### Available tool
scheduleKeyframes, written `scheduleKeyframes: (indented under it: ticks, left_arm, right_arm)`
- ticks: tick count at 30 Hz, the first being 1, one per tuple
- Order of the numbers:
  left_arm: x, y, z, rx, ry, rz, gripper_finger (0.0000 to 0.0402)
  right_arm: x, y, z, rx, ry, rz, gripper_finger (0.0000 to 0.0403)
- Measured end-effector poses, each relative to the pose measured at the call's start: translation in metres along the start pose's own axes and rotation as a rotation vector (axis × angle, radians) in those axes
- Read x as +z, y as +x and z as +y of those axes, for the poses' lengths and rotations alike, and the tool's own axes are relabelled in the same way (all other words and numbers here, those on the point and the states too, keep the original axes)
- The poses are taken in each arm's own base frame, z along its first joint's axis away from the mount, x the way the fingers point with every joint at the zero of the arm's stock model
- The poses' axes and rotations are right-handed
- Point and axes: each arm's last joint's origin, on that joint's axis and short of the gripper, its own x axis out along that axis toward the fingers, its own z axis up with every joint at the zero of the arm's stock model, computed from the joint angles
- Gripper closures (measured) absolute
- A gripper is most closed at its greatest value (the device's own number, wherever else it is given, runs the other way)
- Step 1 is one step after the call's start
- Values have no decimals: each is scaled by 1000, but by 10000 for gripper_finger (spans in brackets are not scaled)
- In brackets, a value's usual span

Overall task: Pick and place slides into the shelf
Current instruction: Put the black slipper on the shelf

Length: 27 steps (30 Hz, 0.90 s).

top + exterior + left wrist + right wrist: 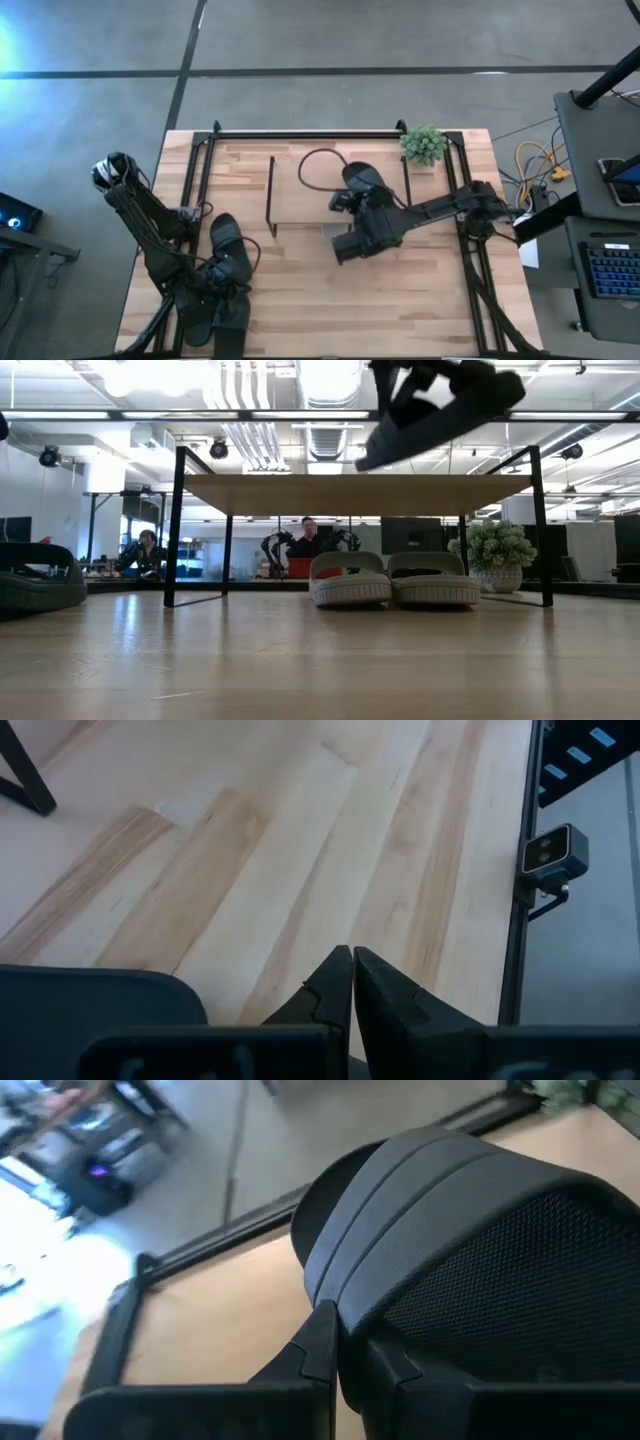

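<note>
The shelf (300, 205) stands mid-table on thin black wire legs, with a light wooden top board (350, 492). Two light grey slides (350, 580) (435, 580) rest side by side on their soles on the table under the board. My right gripper (340, 1325) is shut on a black slide (362, 182), held in the air above the board (440, 410). My left gripper (352, 960) is shut with nothing between its fingers. It hovers near the table's left front above two more black slides (228, 255) (215, 315) lying on the table. My right gripper pinches the black slide's wide strap at its edge (345, 1295) between its two fingers. The fingers come slanting down from the table's right side. The slide is lifted clear above the shelf's top board and hangs tilted.
A small green plant (424, 144) stands at the shelf's far right corner. A black metal frame (300, 132) runs along the table's far and side edges. Bare wood lies in front of the shelf (340, 300). People sit in the room beyond the table (305, 540).
</note>
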Motion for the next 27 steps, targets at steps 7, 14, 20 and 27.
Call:
scheduleKeyframes:
  ticks: [7, 14, 20, 27]
  left_arm:
    - [1, 0, 0, 2, 9, -2, 402]
    - [1, 0, 0, 2, 8, -2, 402]
    - [1, 1, 0, 5, 7, -13, 402]
    - [10, 2, -1, 5, -29, -33, 402]
  right_arm:
    - [-12, 39, 4, -37, 134, 31, 390]
    - [-13, 49, -1, -49, 91, 3, 357]
    - [-13, 48, 1, -59, 70, 28, 267]
    - [-4, 36, 13, -21, 4, 60, 199]
